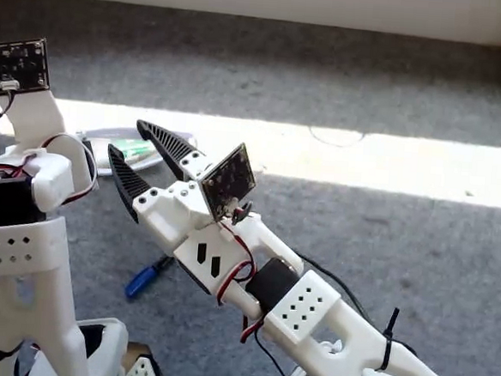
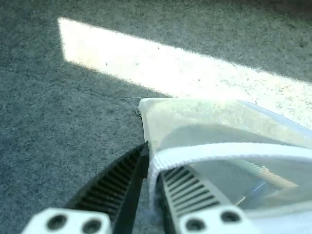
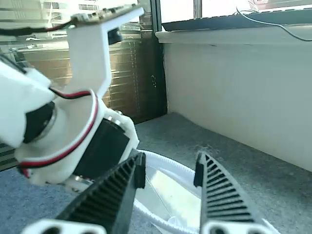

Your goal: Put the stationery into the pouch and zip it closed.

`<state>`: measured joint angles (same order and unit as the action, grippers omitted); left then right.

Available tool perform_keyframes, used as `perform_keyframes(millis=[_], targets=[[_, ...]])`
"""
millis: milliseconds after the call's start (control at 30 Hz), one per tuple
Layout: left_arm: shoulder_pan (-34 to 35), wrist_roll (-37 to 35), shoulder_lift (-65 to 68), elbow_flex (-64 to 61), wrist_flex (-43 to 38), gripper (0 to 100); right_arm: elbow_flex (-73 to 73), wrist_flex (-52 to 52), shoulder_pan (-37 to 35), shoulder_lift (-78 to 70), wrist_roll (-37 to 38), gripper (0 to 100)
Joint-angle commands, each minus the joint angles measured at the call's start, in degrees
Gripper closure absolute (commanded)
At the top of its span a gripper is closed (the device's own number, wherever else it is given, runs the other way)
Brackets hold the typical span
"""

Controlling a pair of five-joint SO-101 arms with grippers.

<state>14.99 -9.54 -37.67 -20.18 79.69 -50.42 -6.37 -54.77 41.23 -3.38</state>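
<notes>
A translucent mesh pouch [image 1: 133,152] with a white rim lies on the grey carpet at the edge of a sunlit strip, something green inside it. My left gripper [image 2: 152,163] is shut on the pouch's white rim [image 2: 204,153]. The right gripper [image 1: 125,138] hovers open just above the pouch, its black fingers [image 3: 119,192] spread either side of the pouch rim [image 3: 165,183]. A blue pen [image 1: 145,278] lies on the carpet under the right arm, nearer the arm bases.
The left arm's white body [image 1: 27,190] stands close beside the right gripper and rises right next to it in the right wrist view [image 3: 73,117]. A low wall [image 1: 264,0] borders the far side. Open carpet [image 1: 384,240] stretches to the right.
</notes>
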Motion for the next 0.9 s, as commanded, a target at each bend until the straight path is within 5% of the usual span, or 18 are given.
perform_keyframes(millis=[0,500,667,867], targets=[[-1.0,-0.2,0.0,0.0,-0.2,99,1.4,1.6,-0.6,3.9,0.5,84.2],[4.4,-0.5,0.0,0.6,-0.4,99,22.9,58.5,9.5,14.7,0.3,84.2],[7.3,-0.5,0.0,0.7,-0.5,99,14.6,62.9,12.5,14.6,0.0,84.2],[10.8,-0.7,0.0,0.7,-1.8,99,5.7,59.9,13.4,13.9,-9.0,84.2]])
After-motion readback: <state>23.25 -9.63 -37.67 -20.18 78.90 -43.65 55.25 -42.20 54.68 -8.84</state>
